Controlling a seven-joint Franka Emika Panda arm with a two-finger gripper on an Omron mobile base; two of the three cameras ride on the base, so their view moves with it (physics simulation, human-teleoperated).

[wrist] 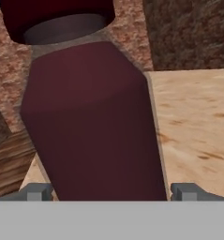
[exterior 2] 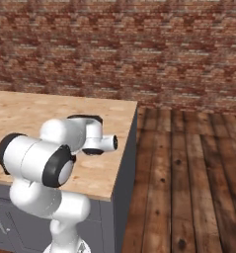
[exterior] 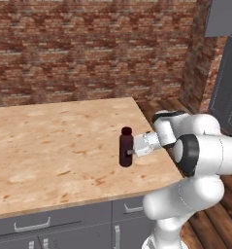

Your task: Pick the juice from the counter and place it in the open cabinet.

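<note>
I see small dark maroon juice bottle (exterior: 126,147) upright at gripper (exterior: 130,152), just above light wood-grain counter (exterior: 49,141); fingers (wrist: 36,191) flank it, clamp unclear; carry to dark grey cabinet (exterior: 229,87) remains

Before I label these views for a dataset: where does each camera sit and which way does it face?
Left base view: behind-left of the arm, facing the counter; shows the arm, its gripper at the juice.
Right base view: behind-right, looking over the counter's corner to plank floor; shows the arm.
Hand view: on the hand, juice close between the fingertips.
All three share the counter and brick wall.
</note>
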